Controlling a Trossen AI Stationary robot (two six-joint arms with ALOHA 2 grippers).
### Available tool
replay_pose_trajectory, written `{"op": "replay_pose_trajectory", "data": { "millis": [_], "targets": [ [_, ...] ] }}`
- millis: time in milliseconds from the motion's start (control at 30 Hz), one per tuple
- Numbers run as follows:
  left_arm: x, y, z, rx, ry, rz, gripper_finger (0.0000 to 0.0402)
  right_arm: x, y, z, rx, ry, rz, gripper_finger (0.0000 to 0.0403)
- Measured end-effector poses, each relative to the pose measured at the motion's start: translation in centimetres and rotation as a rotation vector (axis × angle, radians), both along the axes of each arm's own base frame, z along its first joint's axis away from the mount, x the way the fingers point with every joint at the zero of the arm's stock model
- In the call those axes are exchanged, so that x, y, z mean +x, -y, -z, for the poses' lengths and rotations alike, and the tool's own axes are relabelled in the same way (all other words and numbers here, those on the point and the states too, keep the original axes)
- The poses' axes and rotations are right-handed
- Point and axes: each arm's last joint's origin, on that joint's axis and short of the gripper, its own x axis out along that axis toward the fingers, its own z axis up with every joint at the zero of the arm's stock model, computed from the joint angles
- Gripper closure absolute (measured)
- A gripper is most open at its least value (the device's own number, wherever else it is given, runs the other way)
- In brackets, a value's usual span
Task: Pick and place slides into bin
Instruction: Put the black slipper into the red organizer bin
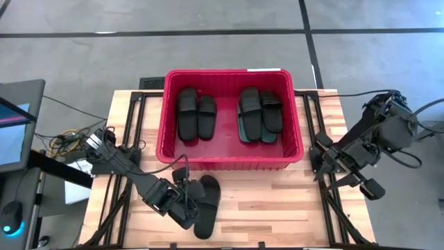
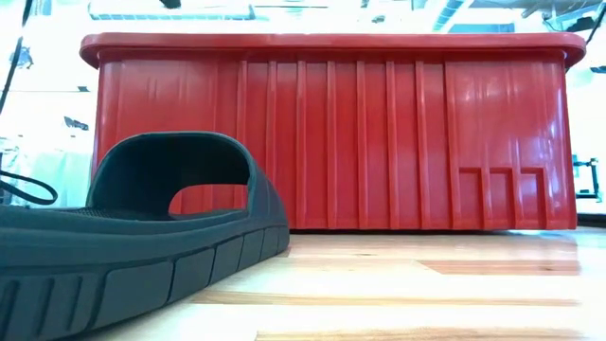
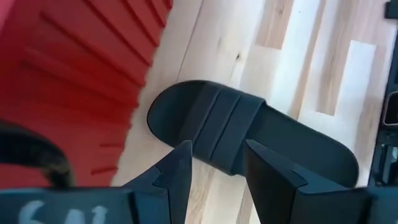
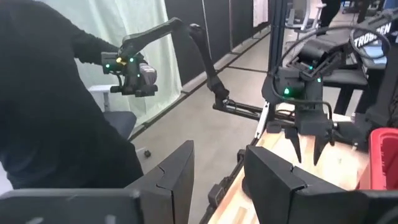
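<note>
My left gripper (image 1: 186,205): fingers apart, holding nothing, poised just over one black slide (image 1: 206,205) lying on the wooden table (image 1: 277,201) in front of the red bin (image 1: 232,161). Bin: six slides inside, one pair (image 1: 195,114) left, two pairs stacked right. My right gripper (image 1: 370,186): fingers parted, empty, parked at the table's right edge, well apart from the bin.

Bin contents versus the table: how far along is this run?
Done: three pairs of slides lie in the red bin, one left, two stacked right. In hand: the left claw, open, hovers over a black slide on the table. Left: that slide. The right claw waits aside.
</note>
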Motion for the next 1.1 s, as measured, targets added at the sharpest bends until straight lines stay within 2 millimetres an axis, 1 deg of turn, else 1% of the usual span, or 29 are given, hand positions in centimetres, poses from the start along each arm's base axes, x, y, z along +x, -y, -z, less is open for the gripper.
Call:
{"op": "replay_pose_trajectory", "data": {
  "millis": [167,467,633,800,933,1000,1100],
  "targets": [
    [-0.1,0.1,1.1,-0.035,-0.034,-0.007,0.0269,0.2,-0.2,0.0,-0.02,0.023,-0.007,0.0275],
    [-0.6,1.4,3.4,0.02,-0.008,0.11,0.0269,0.2,-0.2,0.1,-0.049,0.03,-0.013,0.0275],
    [0.2,2.6,5.2,0.086,-0.016,0.183,0.0269,0.1,-0.1,0.3,-0.064,0.016,-0.011,0.0275],
    [1.4,4.3,7.5,0.158,-0.085,0.278,0.0269,0.1,-0.1,0.4,-0.073,0.008,-0.01,0.0275],
    [2.1,5.2,8.8,0.275,-0.133,0.278,0.0269,0.1,-0.1,0.4,-0.073,0.008,-0.01,0.0275],
    [2.5,5.5,9.7,0.316,-0.179,0.279,0.0269,0.1,-0.1,0.4,-0.072,0.009,-0.01,0.0275],
    [3.0,5.9,10.3,0.355,-0.218,0.277,0.0269,0.1,-0.1,0.4,-0.073,0.008,-0.01,0.0275]
  ]
}}
